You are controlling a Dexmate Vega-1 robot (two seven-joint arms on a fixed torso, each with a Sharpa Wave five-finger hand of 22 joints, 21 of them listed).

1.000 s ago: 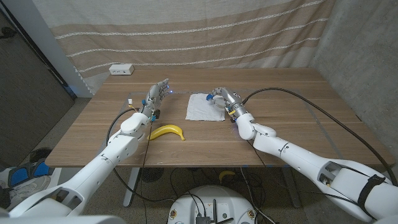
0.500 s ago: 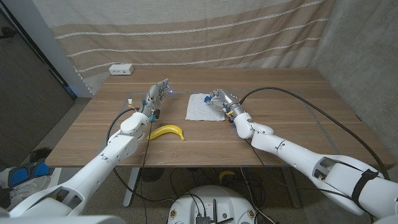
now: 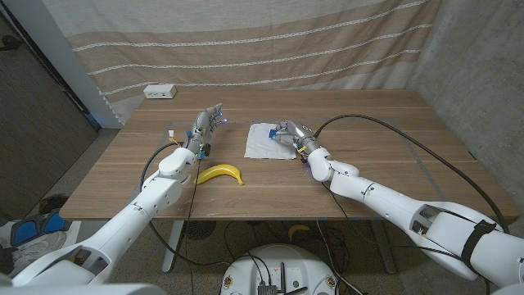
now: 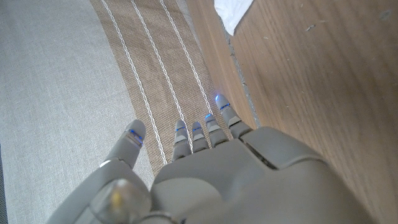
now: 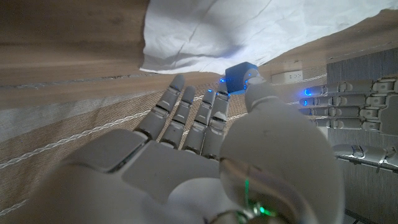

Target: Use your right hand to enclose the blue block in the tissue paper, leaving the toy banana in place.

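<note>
A white tissue paper [image 3: 264, 141] lies spread on the wooden table [image 3: 385, 123] at mid-depth; it also shows in the right wrist view [image 5: 249, 25] and, as a corner, in the left wrist view [image 4: 233, 11]. My right hand [image 3: 292, 131] hovers at the tissue's right edge and pinches a small blue block [image 5: 239, 77] between thumb and fingertips, just above the tissue's middle. A yellow toy banana [image 3: 221, 173] lies nearer the front edge, left of the tissue. My left hand [image 3: 208, 121] stands on its edge left of the tissue with fingers straight, holding nothing.
A white power box [image 3: 160, 91] sits at the table's far left edge, before a striped curtain [image 3: 246, 41]. A black cable [image 3: 368, 119] arcs over the table's right half. My left hand [image 5: 348, 102] also appears beyond the tissue in the right wrist view.
My right hand has shifted slightly toward the tissue and a little lower, still holding the block. Left hand, banana and tissue have stayed put.
</note>
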